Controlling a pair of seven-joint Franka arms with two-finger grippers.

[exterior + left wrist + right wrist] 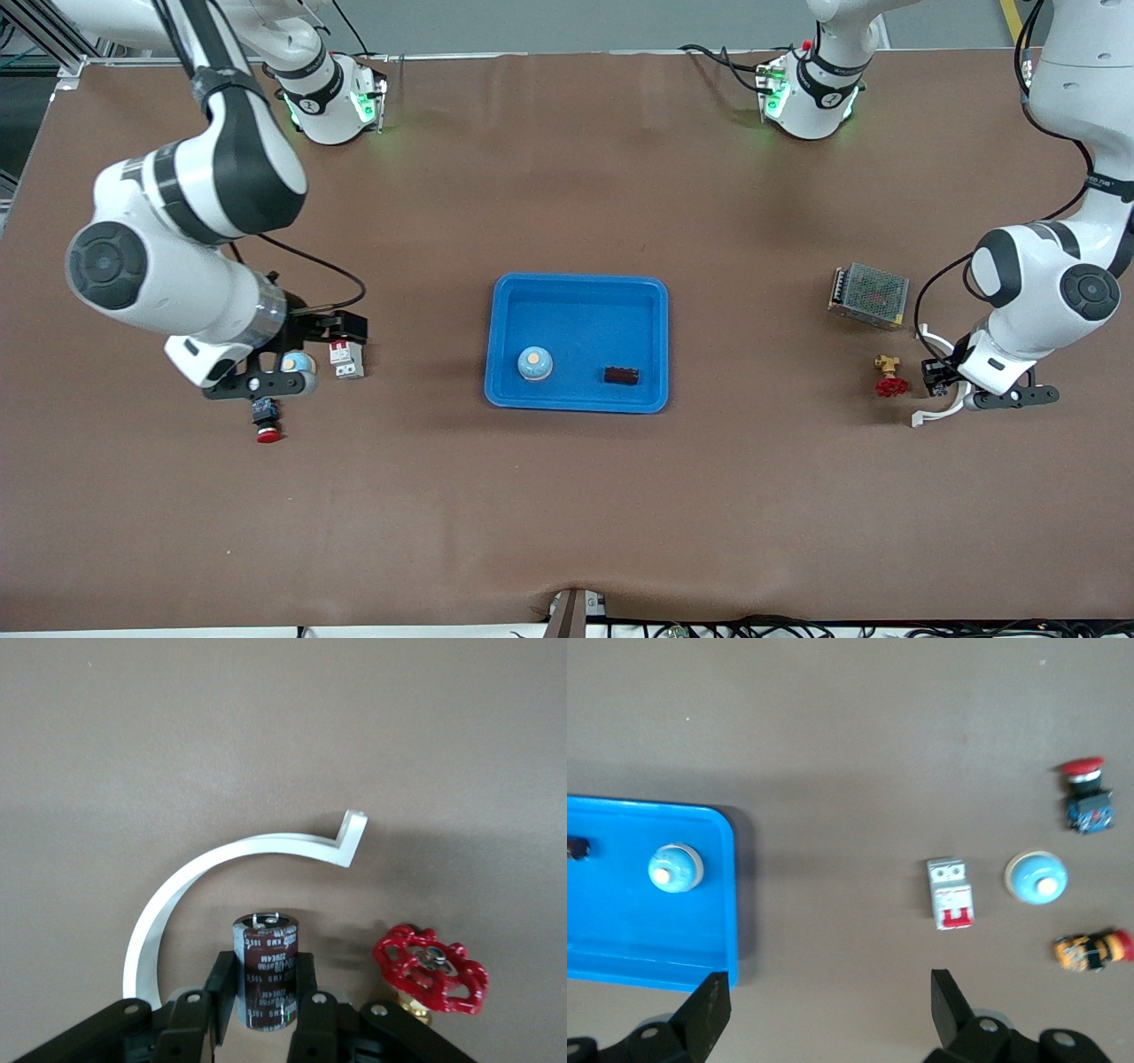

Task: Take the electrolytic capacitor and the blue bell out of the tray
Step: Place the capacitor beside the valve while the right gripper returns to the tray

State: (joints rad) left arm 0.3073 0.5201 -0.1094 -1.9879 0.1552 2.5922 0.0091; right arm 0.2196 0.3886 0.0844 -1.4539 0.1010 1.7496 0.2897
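A blue tray (576, 292) at the table's middle holds a light blue bell (535, 362) and a dark capacitor (621, 375). At the left arm's end, my left gripper (937, 377) is shut on another dark brown capacitor (266, 967), upright between its fingers and low over the table. At the right arm's end, my right gripper (266, 377) hangs open and empty above the table, next to a second light blue bell (297, 361). In the right wrist view that bell (1036, 877) sits on bare table, and the tray (620, 939) with its bell (675, 868) shows too.
A white curved strip (221, 870) and a red valve (890, 381) lie by the left gripper, with a metal mesh box (869, 295) farther from the camera. Around the second bell lie a white breaker (347, 359), a red push button (266, 421) and a small orange-red part (1092, 950).
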